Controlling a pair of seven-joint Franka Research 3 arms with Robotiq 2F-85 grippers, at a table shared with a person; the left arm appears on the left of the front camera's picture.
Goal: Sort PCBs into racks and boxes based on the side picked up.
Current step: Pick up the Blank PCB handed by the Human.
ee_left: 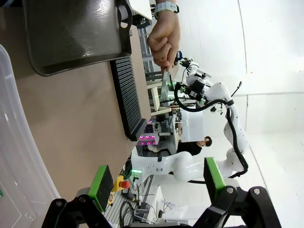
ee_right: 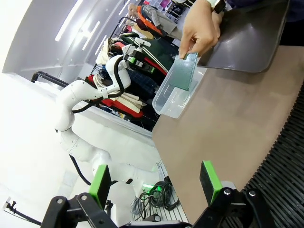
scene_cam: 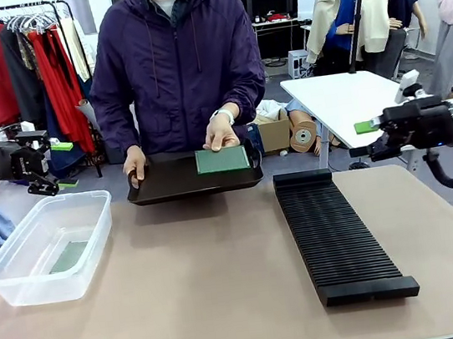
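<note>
Front view: a person's hand [scene_cam: 221,134] grips the top edge of a PCB [scene_cam: 222,160]. The board is a thin green rectangle with a paler border, held tilted with its face toward the camera over the far part of a dark tray [scene_cam: 161,187]. A second PCB [scene_cam: 70,256], pale green, lies flat on the bottom of the clear tub [scene_cam: 23,286] at the left of the desk [scene_cam: 226,287]. The long black slotted rack [scene_cam: 337,234] lies at the right. The left fingers [scene_cam: 61,146] hang beyond the tub's far left corner, and the right fingers [scene_cam: 364,126] hang beyond the rack's far end. Both pairs stand wide apart. Right wrist view: the held board's face shows fine parallel lines.
</note>
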